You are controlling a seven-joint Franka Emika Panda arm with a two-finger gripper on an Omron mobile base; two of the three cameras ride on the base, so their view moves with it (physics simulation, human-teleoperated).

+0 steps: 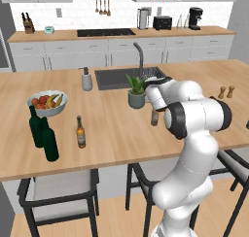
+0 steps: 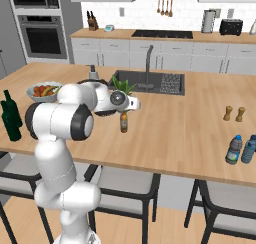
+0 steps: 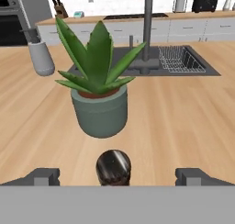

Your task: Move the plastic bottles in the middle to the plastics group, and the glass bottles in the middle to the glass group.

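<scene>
Gripper [image 3: 117, 176] spread wide, empty, poised directly above cap of brown beer bottle [image 3: 113, 167], fingers either side, not touching. Left to right on wooden island [image 1: 121, 129]: fruit bowl [image 1: 47, 104], two dark green wine bottles [image 1: 43, 135], amber beer bottle [image 1: 80, 132], grey soap dispenser [image 1: 86, 79], potted plant [image 3: 98, 87] just behind brown beer bottle, sink [image 1: 127, 77], two plastic bottles [image 2: 240, 149] far right.

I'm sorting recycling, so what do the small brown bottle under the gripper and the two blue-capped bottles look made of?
Brown bottle: likely glass, dark amber, glossy, with a shiny cap. Blue-capped bottles: likely plastic, clear bluish bodies with labels. Too small to be certain.
</scene>
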